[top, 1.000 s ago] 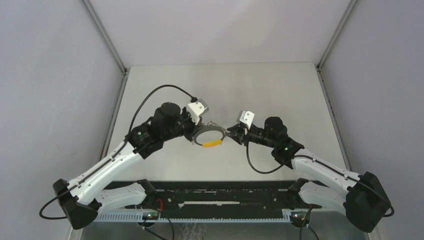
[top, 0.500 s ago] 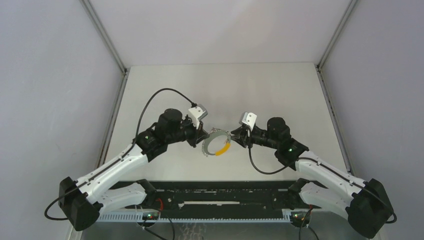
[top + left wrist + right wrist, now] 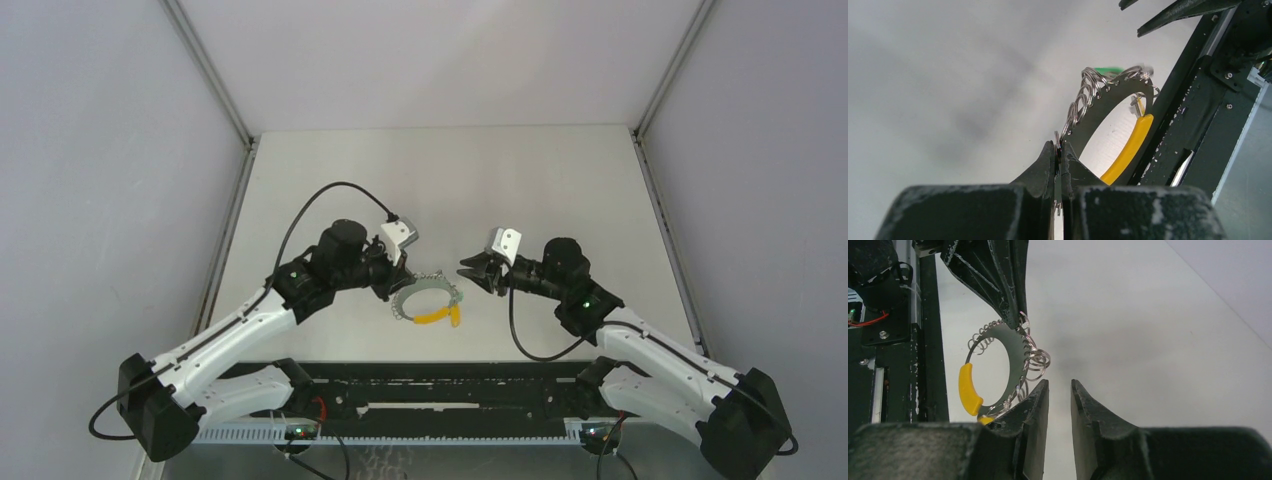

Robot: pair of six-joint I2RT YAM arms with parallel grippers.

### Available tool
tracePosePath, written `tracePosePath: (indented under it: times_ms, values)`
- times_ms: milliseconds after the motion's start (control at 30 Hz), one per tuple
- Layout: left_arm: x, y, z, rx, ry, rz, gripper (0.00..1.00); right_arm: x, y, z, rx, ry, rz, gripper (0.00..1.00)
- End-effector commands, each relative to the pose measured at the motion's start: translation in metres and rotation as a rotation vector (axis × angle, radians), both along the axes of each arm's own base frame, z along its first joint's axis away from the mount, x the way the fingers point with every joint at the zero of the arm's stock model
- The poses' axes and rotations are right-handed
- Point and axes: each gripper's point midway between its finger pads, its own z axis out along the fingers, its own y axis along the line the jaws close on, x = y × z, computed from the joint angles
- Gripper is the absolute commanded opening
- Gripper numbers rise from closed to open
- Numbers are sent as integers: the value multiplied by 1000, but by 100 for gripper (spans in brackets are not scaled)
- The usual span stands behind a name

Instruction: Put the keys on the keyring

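Note:
The keyring [image 3: 420, 279] is a flat grey ring with small wire loops along its rim and a yellow arc [image 3: 428, 318] on one side. My left gripper [image 3: 398, 285] is shut on its rim and holds it above the table. This shows in the left wrist view [image 3: 1060, 150], where the keyring [image 3: 1098, 107] stands at a slant. A green key head [image 3: 1108, 70] shows at the ring's far rim. A small yellow piece [image 3: 984, 419], seemingly the yellow key's head, hangs by the arc's end. My right gripper [image 3: 466, 272] is open and empty, just right of the keyring [image 3: 1013, 347].
The black rail [image 3: 420, 385] with the arm bases runs along the near table edge. The grey table [image 3: 450, 180] is walled on the left, right and back.
My left gripper has moved down with the keyring, which has turned so its yellow arc faces the near side. My right gripper now stands apart from the ring.

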Motion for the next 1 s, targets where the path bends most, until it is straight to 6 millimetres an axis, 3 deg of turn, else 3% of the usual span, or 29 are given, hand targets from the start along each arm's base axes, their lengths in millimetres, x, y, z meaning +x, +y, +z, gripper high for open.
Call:
tracePosePath:
  times_ms: [0, 267, 567, 967]
  values:
    - [5, -8, 39, -67, -94, -34, 0, -5, 6, 17, 32, -73, 56, 22]
    - [9, 2, 39, -14, -121, -8, 0, -12, -13, 2, -28, 0, 9, 24]
    - [13, 4, 44, -37, -110, 10, 0, -32, -3, -27, -63, 26, 92, 25]
    - [10, 4, 47, -48, -106, -8, 0, -38, 9, -20, -58, -51, 129, 25]
